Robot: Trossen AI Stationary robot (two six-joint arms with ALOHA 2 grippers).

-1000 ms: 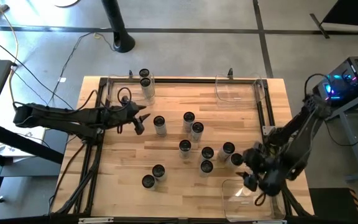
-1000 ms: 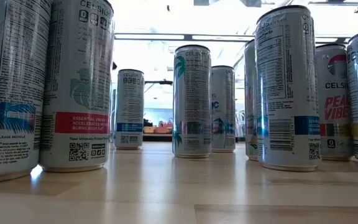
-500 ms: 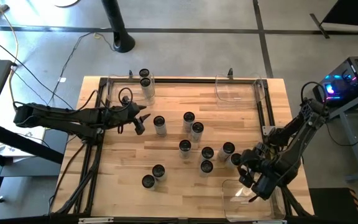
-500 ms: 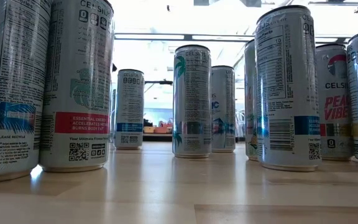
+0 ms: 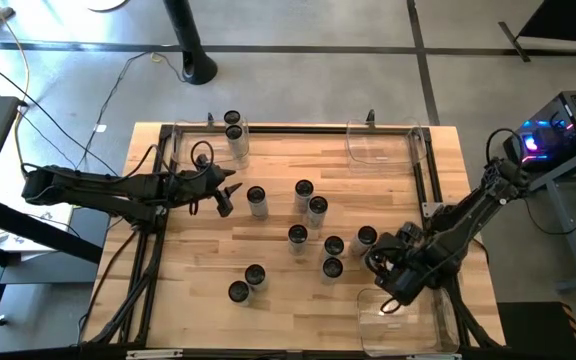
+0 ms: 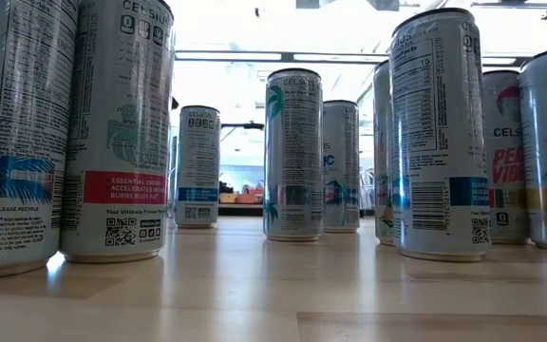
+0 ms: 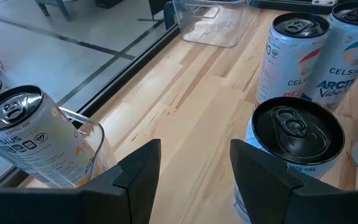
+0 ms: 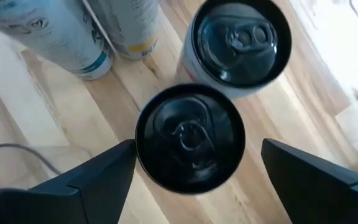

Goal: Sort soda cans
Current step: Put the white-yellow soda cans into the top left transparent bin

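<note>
Several soda cans (image 5: 308,210) stand upright on the wooden table, with dark tops and pale sides. Two more stand in the clear bin (image 5: 233,130) at the far left. My right gripper (image 5: 383,265) hangs open over the cans near the right side and points steeply down. Its fingers (image 8: 98,180) stand on either side of one can's dark top (image 8: 190,137), and a second can (image 8: 240,40) stands just beyond it. My left gripper (image 5: 226,195) waits open at the left with nothing between its fingers (image 7: 138,168); a can (image 7: 297,130) stands close beside it.
An empty clear bin (image 5: 383,145) sits at the far right and another (image 5: 398,320) at the near right, below my right arm. A black frame (image 5: 423,180) runs around the table. In the low view the cans (image 6: 292,152) stand in a loose row.
My right gripper has moved from over the near right bin a little toward the table's far edge and has come down. It now hangs over the can that stood beside the rightmost cans. The left arm has kept still.
</note>
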